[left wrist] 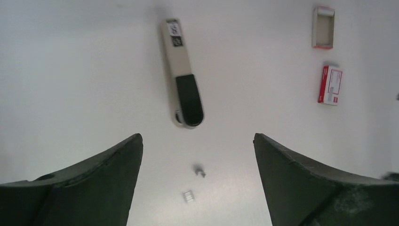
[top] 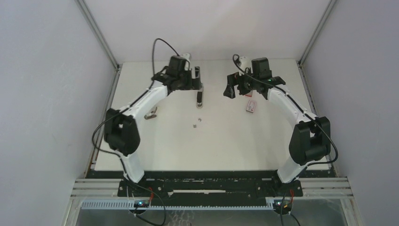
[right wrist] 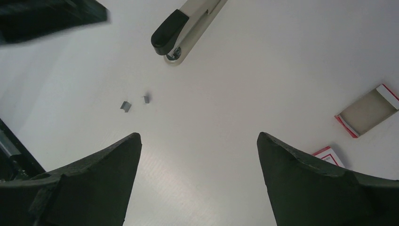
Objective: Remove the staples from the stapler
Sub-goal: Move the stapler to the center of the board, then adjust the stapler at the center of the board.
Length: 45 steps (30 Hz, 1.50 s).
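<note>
A matte white table (top: pixel 226 146) fills a booth of pale grey walls, with aluminium posts running up the far corners. The stapler (left wrist: pixel 183 75) lies flat towards the far middle of the table. It is a long slim bar with a pale metal body, a rounded glossy black cap on the end nearer the arm bases, and a small printed sticker at the other end.

Just beyond the black cap, on the near side, sit the staples (left wrist: pixel 188 197). They are two tiny silvery strips, a little apart from each other and not touching the stapler. Off to the right rest a red-and-white box (left wrist: pixel 331 84) and an open cardboard tray (left wrist: pixel 323 27) with a red rim, both rectangular and well apart from the stapler.

The left gripper (left wrist: pixel 197 136) hangs over the table with its dark, curved fingers spread wide and nothing between them. The right gripper (right wrist: pixel 198 137) is also spread wide and holds nothing. Bare white surface separates the stapler, the strips and the boxes, and runs on to the table's near edge.
</note>
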### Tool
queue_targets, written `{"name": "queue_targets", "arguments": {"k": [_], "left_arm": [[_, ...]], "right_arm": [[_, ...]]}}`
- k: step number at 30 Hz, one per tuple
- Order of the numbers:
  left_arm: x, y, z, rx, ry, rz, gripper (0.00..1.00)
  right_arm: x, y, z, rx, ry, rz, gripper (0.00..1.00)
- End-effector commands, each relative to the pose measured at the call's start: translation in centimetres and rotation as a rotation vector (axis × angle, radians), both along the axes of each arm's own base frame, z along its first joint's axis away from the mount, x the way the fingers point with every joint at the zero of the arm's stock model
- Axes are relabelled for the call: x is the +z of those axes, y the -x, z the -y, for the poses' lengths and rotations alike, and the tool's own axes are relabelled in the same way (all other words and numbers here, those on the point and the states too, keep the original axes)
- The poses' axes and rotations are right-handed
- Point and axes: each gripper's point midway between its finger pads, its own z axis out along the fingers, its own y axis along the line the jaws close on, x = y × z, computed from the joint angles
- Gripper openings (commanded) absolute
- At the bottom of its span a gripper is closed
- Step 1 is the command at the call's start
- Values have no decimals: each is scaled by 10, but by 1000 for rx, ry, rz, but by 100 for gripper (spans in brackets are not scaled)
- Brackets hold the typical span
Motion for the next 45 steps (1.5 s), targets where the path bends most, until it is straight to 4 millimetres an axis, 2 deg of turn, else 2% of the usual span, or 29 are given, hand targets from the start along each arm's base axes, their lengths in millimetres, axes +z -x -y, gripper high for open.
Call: {"name": "queue_targets", "arguments": {"k": [1,3,4,8,12,15,19,21,24,26,30,34,39,45], "left_arm": [[68,-10,-79,73,-72,233,93],[72,-3,-112,114,-122,266,100],[81,3,-129,131,-145,300,100],[97,28,-180,156,-236,392,100],[112,58,-221,164,-377,469,100],[110,84,-240,141,-433,496,100],[91,118,-249,89,-448,487,100],[75,133,-248,59,-435,456,100],[61,146,-244,40,-409,455,100],[60,153,-242,14,-412,483,100],[66,155,-244,27,-415,515,100],[63,154,-241,17,-403,503,100],[61,151,-243,30,-405,500,100],[61,151,-244,39,-407,510,100]], "right_arm": [[-7,-13,-16,-21,86,85,96],[-8,-17,-25,-31,121,119,99],[-6,-20,-30,-36,140,140,100],[-3,-32,-54,-44,205,172,100],[-7,-46,-80,-57,237,185,100],[-8,-58,-100,-68,254,203,100],[-7,-68,-122,-85,257,197,100],[-16,-72,-131,-93,275,171,100],[-20,-76,-139,-111,267,151,100],[-29,-76,-143,-111,270,138,100],[-51,-73,-152,-90,285,92,100],[-75,-68,-163,-43,308,66,100],[-86,-68,-171,-29,325,53,98],[-100,-73,-164,-65,373,48,89]]}}
